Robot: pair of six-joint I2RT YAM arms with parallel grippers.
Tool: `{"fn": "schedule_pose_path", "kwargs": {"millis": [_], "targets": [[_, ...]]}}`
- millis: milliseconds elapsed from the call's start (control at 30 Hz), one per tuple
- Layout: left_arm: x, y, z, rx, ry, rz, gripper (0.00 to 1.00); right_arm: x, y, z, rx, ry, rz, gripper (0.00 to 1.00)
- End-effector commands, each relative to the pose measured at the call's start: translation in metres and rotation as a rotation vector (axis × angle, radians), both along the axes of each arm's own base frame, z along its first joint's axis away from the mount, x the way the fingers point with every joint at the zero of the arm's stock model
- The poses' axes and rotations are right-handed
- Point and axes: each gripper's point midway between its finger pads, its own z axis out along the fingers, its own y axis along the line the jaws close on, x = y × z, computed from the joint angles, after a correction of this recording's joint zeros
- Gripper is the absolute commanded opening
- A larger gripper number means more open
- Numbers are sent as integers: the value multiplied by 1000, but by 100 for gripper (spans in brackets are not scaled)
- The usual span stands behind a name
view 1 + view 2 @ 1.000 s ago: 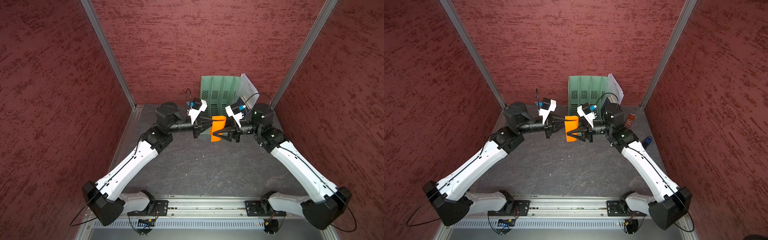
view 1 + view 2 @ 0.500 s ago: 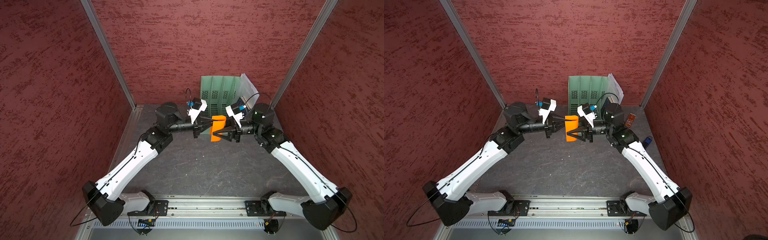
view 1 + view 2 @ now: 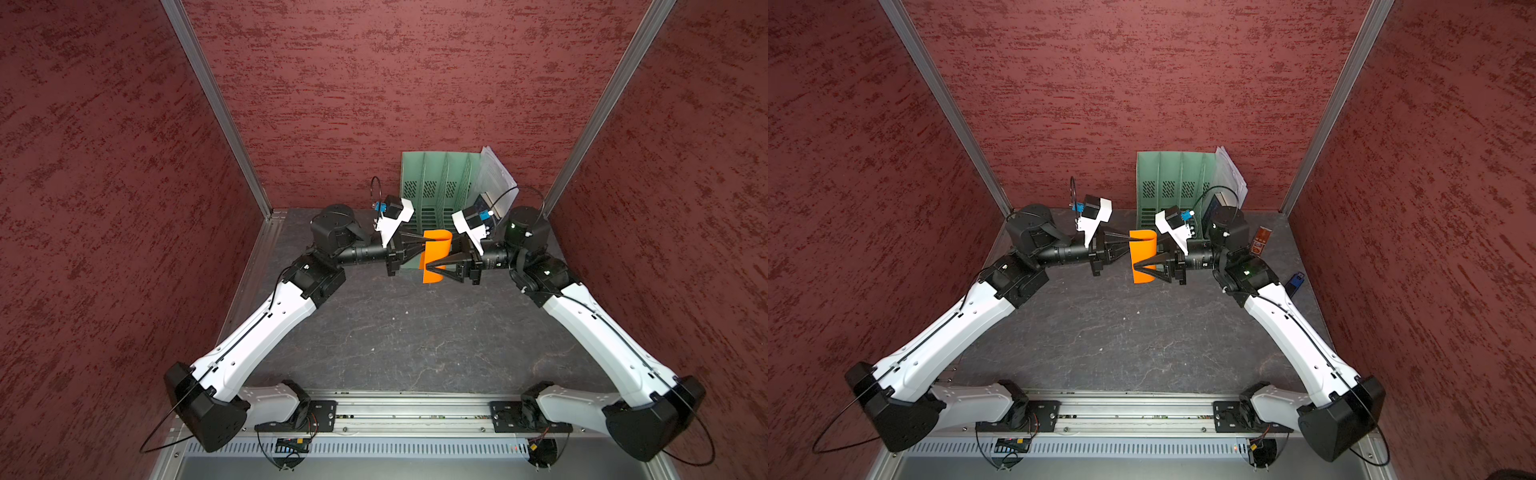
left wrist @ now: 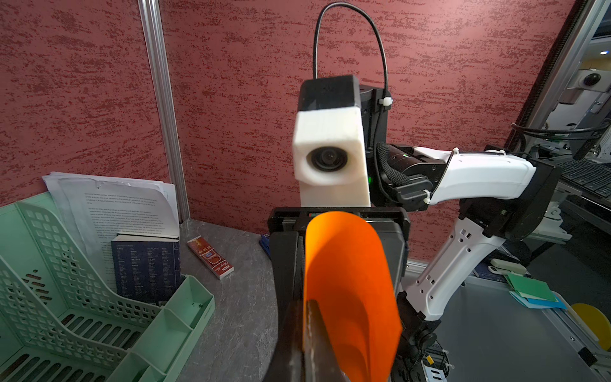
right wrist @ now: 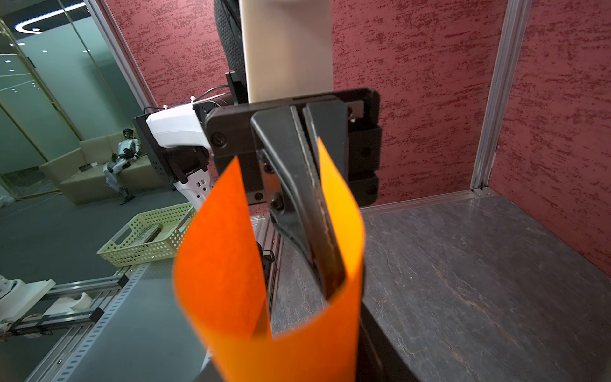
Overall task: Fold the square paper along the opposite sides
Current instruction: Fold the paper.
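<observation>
The square paper is a bright orange sheet held above the table at the back, bent into a U. My left gripper is shut on the far flap's edge. The bend of the paper sits deep between the jaws of my right gripper, which stand apart, one on each side of the loop and touching it. One right finger lies against the outside of the paper. The near flap stands free at its end. My right gripper's far finger is hidden behind the sheet in both top views.
A green file rack stands against the back wall with white printed sheets and a dark book beside it. A red packet and a small blue object lie right of the right arm. Red walls enclose the table.
</observation>
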Motion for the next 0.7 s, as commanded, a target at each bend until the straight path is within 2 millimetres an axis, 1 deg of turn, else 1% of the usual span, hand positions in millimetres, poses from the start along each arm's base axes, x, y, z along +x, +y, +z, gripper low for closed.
{"fn": "schedule_pose_path", "kwargs": {"millis": [0, 233, 467, 667], "targets": [[-8, 3, 7, -15, -30, -10, 0, -5, 0, 18, 27, -52, -2, 43], [-6, 0, 3, -11, -21, -13, 0, -6, 0, 20, 31, -57, -1, 43], [-6, 1, 3, -13, -24, -11, 0, -7, 0, 23, 38, -62, 1, 43], [-7, 1, 5, -16, -28, -11, 0, -6, 0, 22, 36, -58, 2, 43]]}}
